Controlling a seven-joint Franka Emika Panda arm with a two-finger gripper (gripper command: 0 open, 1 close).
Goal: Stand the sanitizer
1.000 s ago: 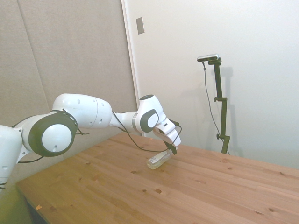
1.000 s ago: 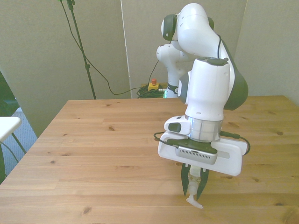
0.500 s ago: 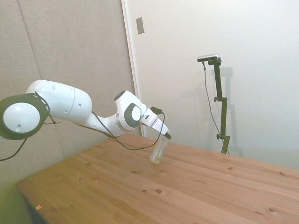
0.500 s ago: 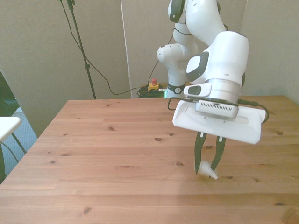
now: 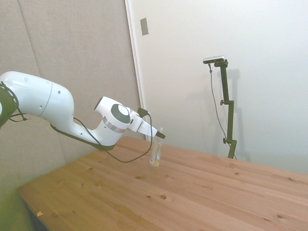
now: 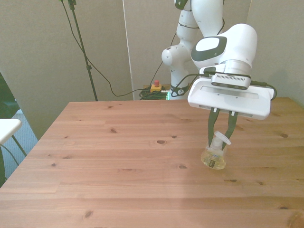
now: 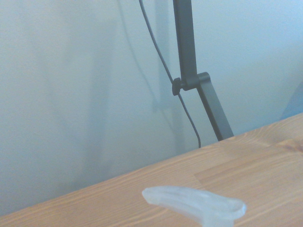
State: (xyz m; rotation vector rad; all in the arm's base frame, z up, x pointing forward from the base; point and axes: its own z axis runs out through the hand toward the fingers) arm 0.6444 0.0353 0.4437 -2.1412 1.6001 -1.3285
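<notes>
The sanitizer (image 6: 214,157) is a small clear bottle of pale yellow liquid. It stands nearly upright with its base on the wooden table (image 6: 109,156), toward the front view's right. Its white pump nozzle (image 6: 221,138) points up between the fingers. My gripper (image 6: 218,142) reaches down from above and is shut on the sanitizer's neck. In the side view the sanitizer (image 5: 155,153) stands at the table's far side, with the gripper (image 5: 160,136) at its top. The wrist view shows the blurred white nozzle (image 7: 195,203) above the tabletop.
Bare planks of the table (image 5: 192,197) stretch around the bottle on every side. A white object (image 6: 6,128) pokes in beyond the table at the front view's left edge. Cables and a red button (image 6: 155,87) lie behind the table.
The arm has pulled back and swung the wrist up. The sanitizer, held tilted and low a second ago, has turned from lying at a slant to nearly upright on its base.
</notes>
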